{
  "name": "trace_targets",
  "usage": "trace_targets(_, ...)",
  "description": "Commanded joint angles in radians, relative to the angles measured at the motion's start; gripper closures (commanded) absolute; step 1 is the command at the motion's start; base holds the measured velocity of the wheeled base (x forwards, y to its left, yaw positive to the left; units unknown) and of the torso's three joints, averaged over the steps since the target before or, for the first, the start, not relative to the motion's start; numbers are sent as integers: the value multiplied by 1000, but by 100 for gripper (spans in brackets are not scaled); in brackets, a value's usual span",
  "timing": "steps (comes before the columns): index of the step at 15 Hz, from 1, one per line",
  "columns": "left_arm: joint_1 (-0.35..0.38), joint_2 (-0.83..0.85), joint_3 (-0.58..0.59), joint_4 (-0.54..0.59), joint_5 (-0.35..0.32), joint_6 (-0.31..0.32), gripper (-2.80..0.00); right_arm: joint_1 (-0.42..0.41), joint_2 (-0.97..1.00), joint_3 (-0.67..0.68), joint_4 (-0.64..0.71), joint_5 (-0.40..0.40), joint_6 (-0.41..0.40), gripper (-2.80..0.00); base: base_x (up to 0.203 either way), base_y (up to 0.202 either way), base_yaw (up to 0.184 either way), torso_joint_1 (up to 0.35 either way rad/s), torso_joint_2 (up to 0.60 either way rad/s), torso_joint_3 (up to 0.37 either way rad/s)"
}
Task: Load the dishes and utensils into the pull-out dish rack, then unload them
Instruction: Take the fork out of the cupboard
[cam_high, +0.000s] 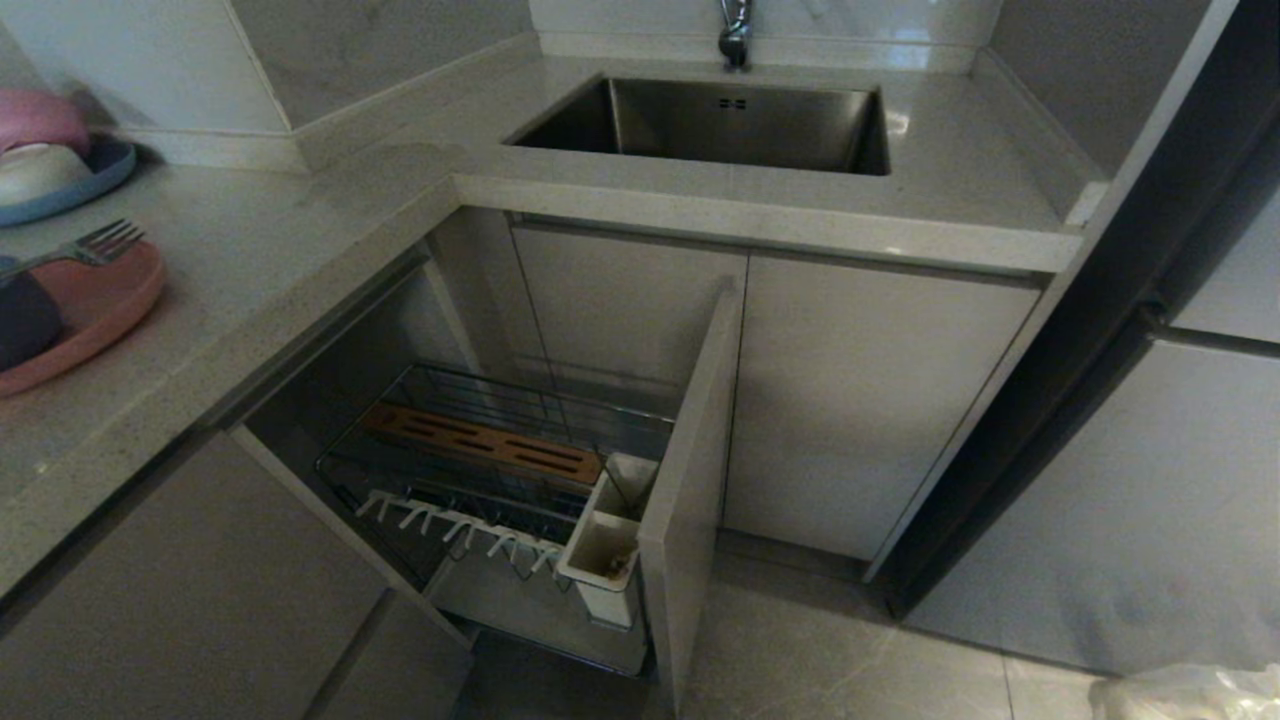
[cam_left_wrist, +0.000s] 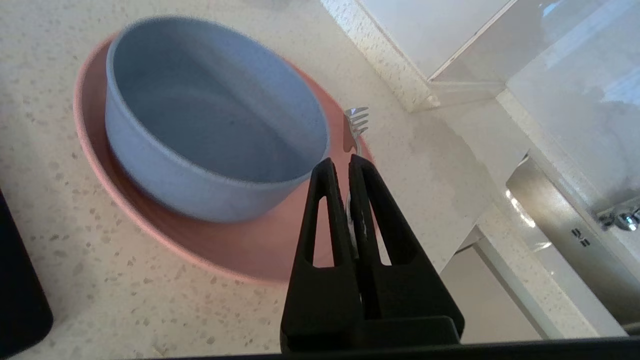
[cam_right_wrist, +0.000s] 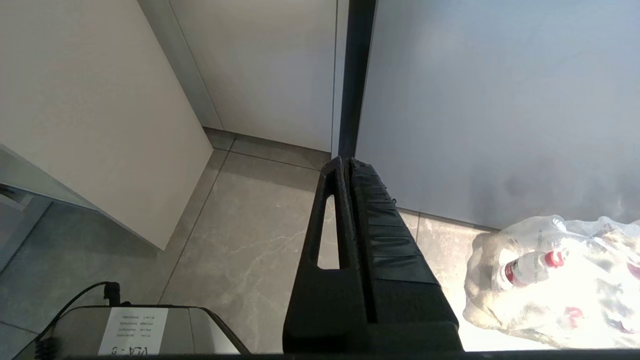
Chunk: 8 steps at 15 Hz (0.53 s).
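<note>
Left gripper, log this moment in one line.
left gripper: shut on fork | over pink plate holding blue bowl | rack: open, unloaded | right gripper: parked, shut

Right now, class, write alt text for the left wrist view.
The left gripper is shut on a slim grey metal fork, beside a deep blue-grey bowl sitting on a salmon-pink round plate on the speckled countertop.

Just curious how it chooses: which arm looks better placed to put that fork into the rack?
Left. The left gripper is already shut on the fork above the pink plate; the right gripper hangs shut over the floor.
</note>
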Motion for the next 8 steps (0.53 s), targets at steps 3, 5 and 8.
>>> trace_targets(3, 2, 6, 4, -2, 0, -4, 0, 0, 0, 0, 1, 1, -1, 0, 0, 0, 0, 0, 0, 0)
trace_targets(5, 2, 4, 4, -1, 0, -2, 0, 0, 0, 0, 1, 1, -2, 0, 0, 0, 0, 0, 0, 0)
trace_targets(8, 2, 6, 6, 6, 0, 8, 0, 0, 0, 0, 1, 1, 0, 0, 0, 0, 0, 0, 0, 0)
